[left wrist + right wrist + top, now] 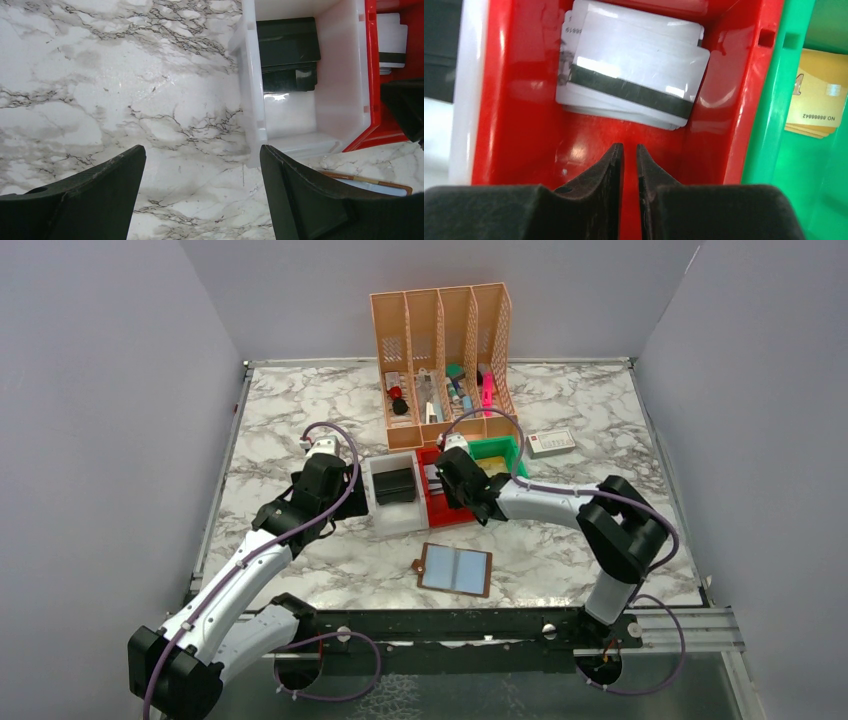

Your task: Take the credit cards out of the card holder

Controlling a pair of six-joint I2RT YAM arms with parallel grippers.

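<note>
Red plastic walls of the bin (524, 100) frame your right gripper (629, 150). Its jaws are pinched to a thin slit with nothing between them, pointing down into the bin just near of the credit cards (634, 80). These lie flat in a slightly fanned stack at the bin's far end, the top one showing its dark stripe. The card holder (455, 569) lies open on the surface (100, 75), near of the bins and well apart from both grippers. Its inside shows pale bluish panels, and you cannot tell from here whether those are more cards or only lining. If any remain, lift the right gripper straight up past the red rim before swinging it near, so you do not nudge the stack or the green bin (774, 125) to the right. Widen the jaws on the way and come at a card's exposed edge at a shallow angle. Your left gripper (202, 150) hangs wide and empty over bare marble, just left of the white bin (252, 100) that holds the black case (287, 50); it looks well placed to pin the holder's brown border while the right pulls. The right arm is folded high at its elbow on the right, forearm reaching left with the wrist tipped down, and the left arm stretches diagonally far and right from its base.
</note>
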